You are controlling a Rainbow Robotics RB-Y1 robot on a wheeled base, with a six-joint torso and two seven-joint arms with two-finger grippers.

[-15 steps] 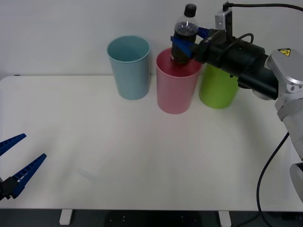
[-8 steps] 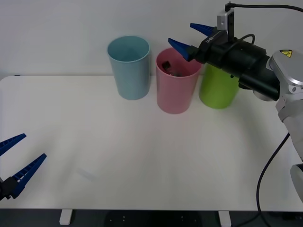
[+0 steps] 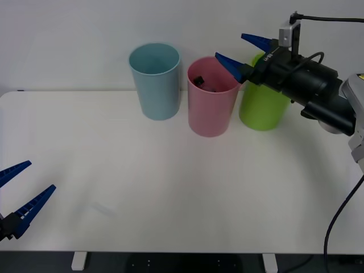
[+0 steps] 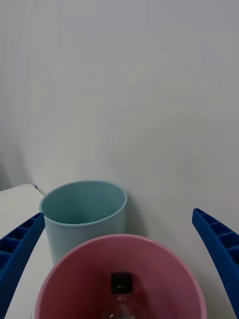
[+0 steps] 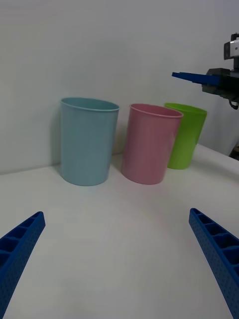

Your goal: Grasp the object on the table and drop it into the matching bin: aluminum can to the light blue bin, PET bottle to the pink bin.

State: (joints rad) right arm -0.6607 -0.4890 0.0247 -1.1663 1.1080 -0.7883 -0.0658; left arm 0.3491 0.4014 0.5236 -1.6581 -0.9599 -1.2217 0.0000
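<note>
White table against a pale wall, bearing three bins in a row: light blue bin, pink bin and lime green bin. The PET bottle is seen inside the pink bin, black cap visible. The right gripper is held spread wide and empty above the pink and green rims. The left gripper is parked open near the table's front left edge.
</note>
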